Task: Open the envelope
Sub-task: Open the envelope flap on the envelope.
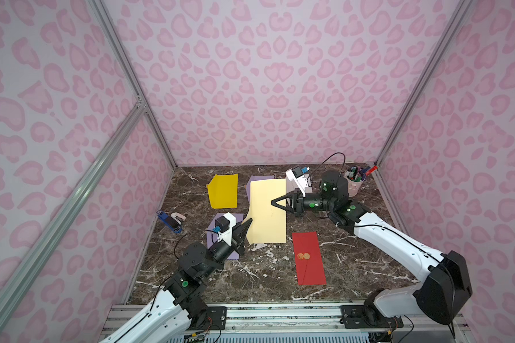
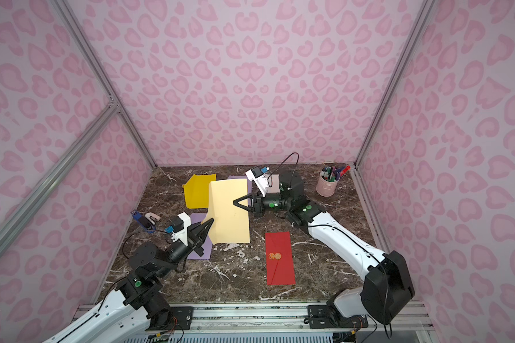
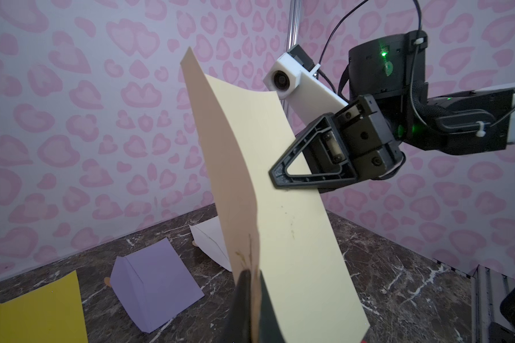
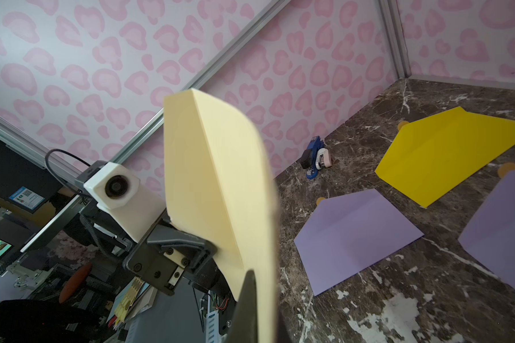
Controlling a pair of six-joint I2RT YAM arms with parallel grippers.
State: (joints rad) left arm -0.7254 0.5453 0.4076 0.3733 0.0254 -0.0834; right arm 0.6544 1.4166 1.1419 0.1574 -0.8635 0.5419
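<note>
Now, the left gripper (image 1: 248, 222) is clamped on the left edge of the cream envelope (image 1: 265, 219), with no gap showing between its jaws. The right gripper (image 1: 273, 202) is likewise closed on the paper, reaching in from the opposite long edge about halfway along. Between the two arms the envelope hangs clear of the marble table (image 1: 250, 282), over its middle and above a purple envelope (image 3: 155, 294) lying flat. A yellow envelope (image 1: 223, 191) sits beyond it and a red envelope (image 1: 308, 258) lies nearer the rail. The main risk, as I judge it, is that either pincer has caught flap and body together. Drawing the arms apart would then crease or tear the paper instead of lifting the flap, and the views do not show which layers each pincer holds. The thin stock could also slide out of a narrow pinch if the pull is uneven, dropping the envelope onto the others. It looks large, plain and pale, and it is bowed into a shallow curve. A fold line runs its length in the right wrist view, with faint brownish marks near the left jaws.
</note>
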